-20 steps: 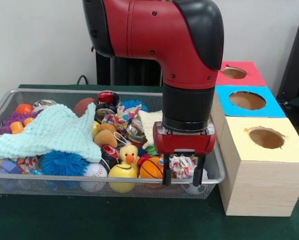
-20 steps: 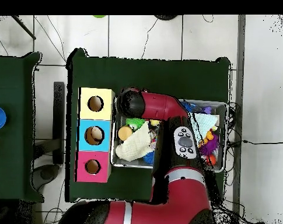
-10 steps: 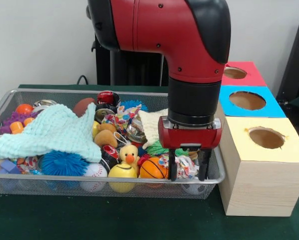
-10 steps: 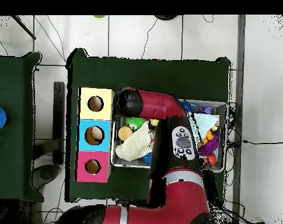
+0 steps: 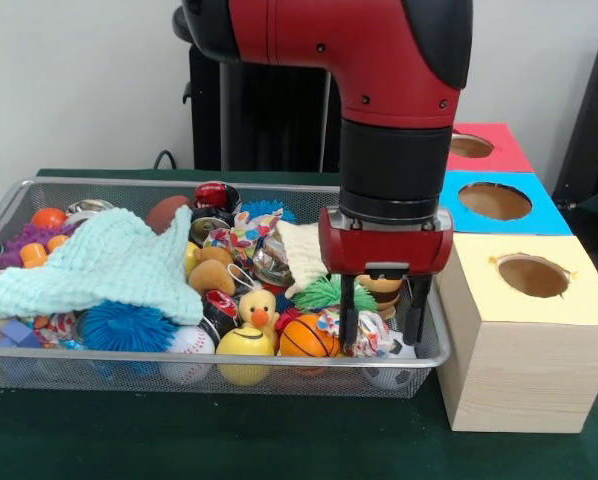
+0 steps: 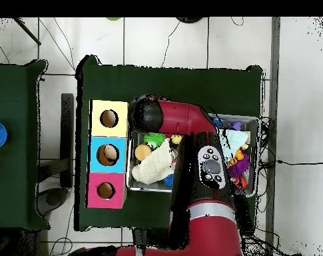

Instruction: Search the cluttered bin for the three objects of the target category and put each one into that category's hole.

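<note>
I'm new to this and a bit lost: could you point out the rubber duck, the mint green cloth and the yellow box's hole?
Rubber duck [image 5: 258, 308], front view, on its head.
Mint green cloth [image 5: 109, 262], front view, on its middle.
Yellow box's hole [image 5: 532, 276], front view, inside the opening.

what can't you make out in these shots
- Whatever lies under the mint cloth, front view: the cloth covers it.
- Gripper in the overhead view: the arm hides it.
- Inside of the yellow box's hole, front view: only the inner wall shows.

Even, bright indoor light; soft shadows under bin [image 5: 39, 370]; mild blur throughout; no strong glare.
</note>
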{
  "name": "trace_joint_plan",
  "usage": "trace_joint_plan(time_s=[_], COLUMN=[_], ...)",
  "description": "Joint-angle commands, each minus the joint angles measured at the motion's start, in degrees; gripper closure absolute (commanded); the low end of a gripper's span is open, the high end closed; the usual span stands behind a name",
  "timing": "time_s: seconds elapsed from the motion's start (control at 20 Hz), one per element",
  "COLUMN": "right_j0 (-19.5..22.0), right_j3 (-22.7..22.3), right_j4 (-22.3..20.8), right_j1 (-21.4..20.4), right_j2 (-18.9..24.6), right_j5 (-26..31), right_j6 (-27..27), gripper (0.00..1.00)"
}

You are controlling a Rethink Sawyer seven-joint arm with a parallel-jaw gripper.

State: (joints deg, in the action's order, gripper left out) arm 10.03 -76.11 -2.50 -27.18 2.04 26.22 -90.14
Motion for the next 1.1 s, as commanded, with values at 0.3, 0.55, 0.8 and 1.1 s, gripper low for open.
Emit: trace_joint_plan(time_s=[0.3,0.55,0.8,1.1], right_j0=[1.7,1.5,2.3,2.7], right_j3=[-4.4,-5.1,-6.7,-8.1], right_j4=[-1.1,-2.2,-3.2,-3.9], right_j1=[2.0,2.0,1.0,1.1], right_j2=[0.0,-1.3,-1.6,-1.6], right_j5=[3.5,3.0,2.9,2.4], right_j6=[-6.5,-6.5,-5.3,-5.1], gripper=[0.0,0.0,0.0,0.0])
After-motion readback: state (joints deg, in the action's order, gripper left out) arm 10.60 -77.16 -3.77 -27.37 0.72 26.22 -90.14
